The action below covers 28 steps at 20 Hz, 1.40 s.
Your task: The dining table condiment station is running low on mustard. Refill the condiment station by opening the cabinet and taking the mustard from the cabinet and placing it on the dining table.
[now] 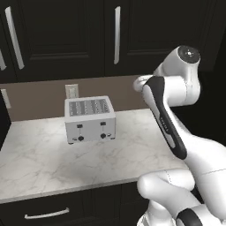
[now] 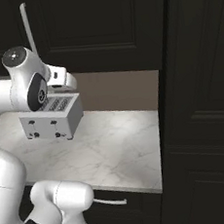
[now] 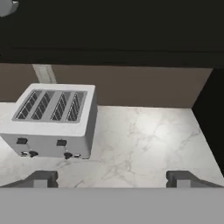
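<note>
Barely begun — the cabinet (image 1: 75, 35) door is closed, its handle (image 1: 117, 35) untouched, so the mustard is presumably inside, unseen. The pincer (image 3: 112, 178) hangs empty, tips apart, over the counter (image 3: 144, 144) beside the toaster (image 3: 52, 120) — everything remains.

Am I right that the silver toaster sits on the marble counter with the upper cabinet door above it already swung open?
Not quite. The toaster does sit on the marble counter, but the left base view shows the cabinet doors above it closed, their panels flush and the bar handle untouched.
</note>
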Available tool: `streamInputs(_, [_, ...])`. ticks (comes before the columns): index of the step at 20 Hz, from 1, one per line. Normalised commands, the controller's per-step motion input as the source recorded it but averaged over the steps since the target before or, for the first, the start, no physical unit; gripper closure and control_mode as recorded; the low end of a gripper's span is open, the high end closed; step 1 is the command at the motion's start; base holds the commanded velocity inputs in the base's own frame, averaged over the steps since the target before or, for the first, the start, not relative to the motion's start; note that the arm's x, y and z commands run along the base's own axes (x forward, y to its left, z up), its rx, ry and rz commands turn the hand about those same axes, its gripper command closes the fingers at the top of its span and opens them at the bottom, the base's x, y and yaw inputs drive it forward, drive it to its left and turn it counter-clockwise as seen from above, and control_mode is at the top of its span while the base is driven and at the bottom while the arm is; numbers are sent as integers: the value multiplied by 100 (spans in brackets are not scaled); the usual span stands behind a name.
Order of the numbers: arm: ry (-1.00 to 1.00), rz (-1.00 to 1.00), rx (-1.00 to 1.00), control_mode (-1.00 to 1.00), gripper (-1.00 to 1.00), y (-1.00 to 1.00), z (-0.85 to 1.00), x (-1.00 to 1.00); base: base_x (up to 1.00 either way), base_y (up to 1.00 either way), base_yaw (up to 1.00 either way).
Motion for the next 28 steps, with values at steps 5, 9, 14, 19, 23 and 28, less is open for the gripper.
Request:
streamInputs(5, [-28, 0, -1, -100, -100, 29, 74, -2, 0, 0, 0])
streamInputs(9, [-17, 0, 0, -100, -100, 40, 74, 5, 0, 0, 0])
streamInputs(14, [-2, 0, 0, -100, -100, 46, 71, 40, 0, 0, 0])
streamInputs(19, [2, 0, 0, -100, -100, 25, 22, 70, 0, 0, 0])
streamInputs(23, [0, 4, 0, -100, -100, 2, 0, 5, 0, 0, 0])
streamInputs(28, [0, 0, -1, -100, -100, 19, -12, 57, 0, 0, 0])
